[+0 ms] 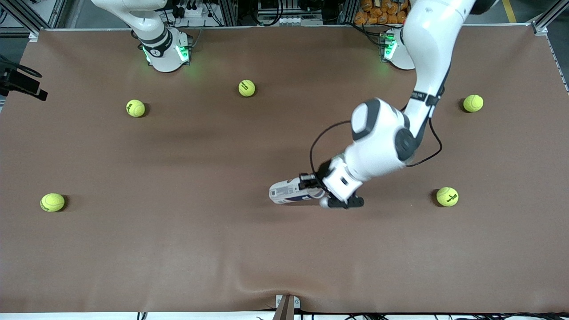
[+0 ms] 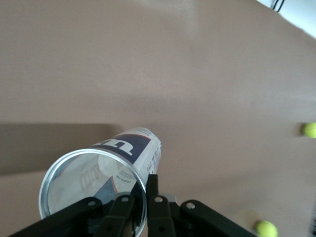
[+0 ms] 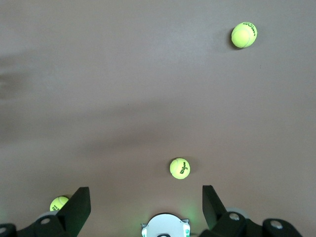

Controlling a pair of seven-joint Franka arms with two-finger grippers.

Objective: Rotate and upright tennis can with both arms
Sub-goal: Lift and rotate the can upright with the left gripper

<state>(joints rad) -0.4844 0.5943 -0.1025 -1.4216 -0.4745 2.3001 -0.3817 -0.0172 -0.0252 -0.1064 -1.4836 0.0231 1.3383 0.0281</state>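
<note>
The tennis can [image 1: 289,192] is held on its side high above the middle of the table, its closed end pointing toward the right arm's end. It has a white label with a navy band. In the left wrist view the can [image 2: 131,153] shows its open silver rim [image 2: 59,170]. My left gripper [image 1: 307,186] is shut on that rim, with one finger [image 2: 154,190] outside the wall and the other inside. My right gripper [image 3: 144,195] is open and empty, held high over the table near its own base [image 3: 164,227]. It is at the left edge of the front view.
Several yellow-green tennis balls lie scattered on the brown table [image 1: 178,249]. One ball [image 1: 447,196] lies toward the left arm's end from the can. Others [image 1: 246,88] [image 1: 135,108] [image 1: 473,103] are near the bases, and one [image 1: 52,202] is at the right arm's end.
</note>
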